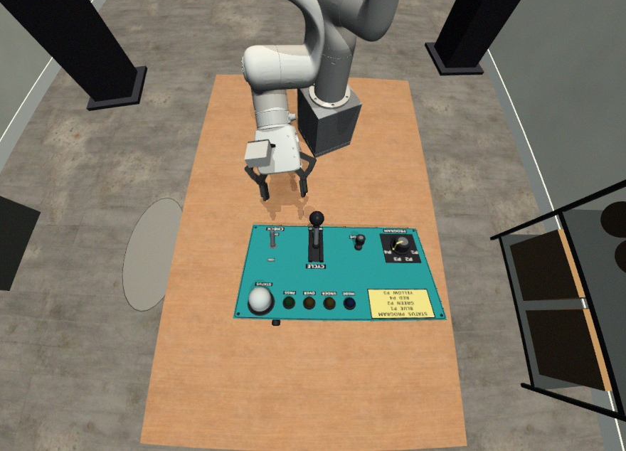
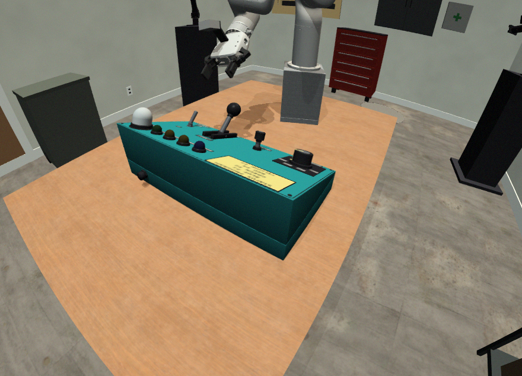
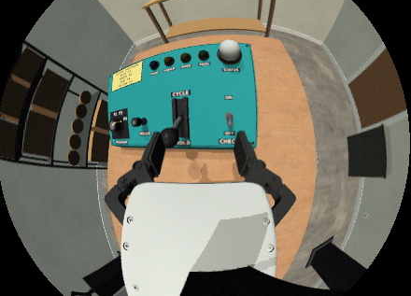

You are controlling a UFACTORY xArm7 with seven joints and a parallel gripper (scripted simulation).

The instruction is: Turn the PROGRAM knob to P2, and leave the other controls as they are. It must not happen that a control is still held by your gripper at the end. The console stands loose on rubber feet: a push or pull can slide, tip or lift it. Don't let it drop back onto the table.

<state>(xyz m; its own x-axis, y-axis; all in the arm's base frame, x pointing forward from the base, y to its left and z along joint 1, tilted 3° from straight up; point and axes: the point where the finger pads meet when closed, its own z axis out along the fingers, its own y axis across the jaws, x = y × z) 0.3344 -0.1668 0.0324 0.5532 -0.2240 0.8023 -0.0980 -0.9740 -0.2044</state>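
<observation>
A teal console (image 1: 338, 272) stands on the wooden table top. Its black PROGRAM knob (image 1: 402, 243) sits on a black plate at the panel's right end in the top view; it also shows in the exterior view (image 2: 302, 156) and at the left in the wrist view (image 3: 118, 123). Its yellow pointer aims down and to the left in the top view. My gripper (image 1: 281, 187) is open and empty. It hangs high above the table behind the console, near the CYCLE lever (image 1: 316, 218) and far from the knob. It also shows in the exterior view (image 2: 220, 67) and the wrist view (image 3: 198, 156).
The panel also carries a CHECK toggle (image 1: 272, 237), a small black toggle (image 1: 359, 241), a white STATUS dome (image 1: 260, 300), a row of lamps (image 1: 318, 302) and a yellow legend plate (image 1: 401, 303). The arm's grey base block (image 1: 329, 120) stands behind the console.
</observation>
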